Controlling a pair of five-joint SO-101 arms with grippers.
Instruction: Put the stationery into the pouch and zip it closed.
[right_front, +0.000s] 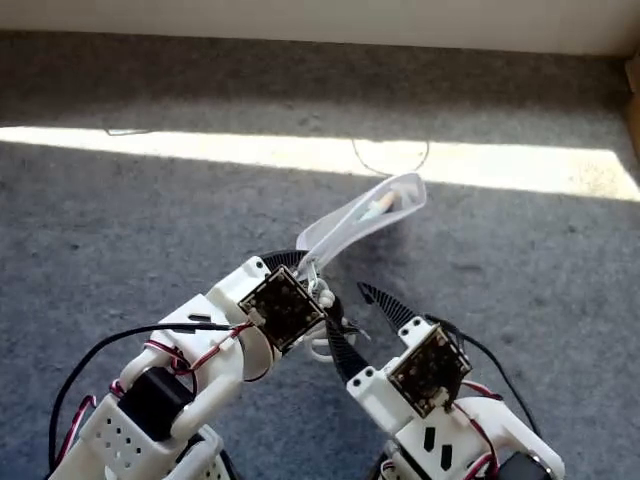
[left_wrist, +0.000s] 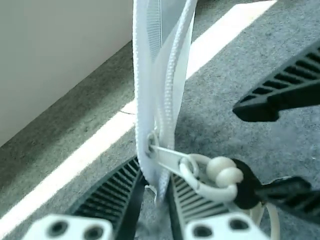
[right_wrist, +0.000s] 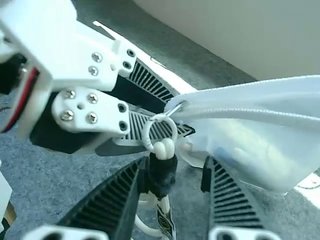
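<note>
Pouch (right_front: 362, 215): soft, light, slippery; held up off the bench (right_front: 120, 230)
Left claw (left_wrist: 154, 175): clamped on the pouch's zip end
Right claw (right_wrist: 175, 167): parted, empty, straddling the zip pull (right_wrist: 162, 148); likely the best hold

Translucent white zip pouch (right_front: 360, 215), lifted and tilted, stationery (right_front: 381, 206) inside its far end.

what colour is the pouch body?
The pouch is translucent white, contents faintly showing through. Best seen in the high view.
</note>
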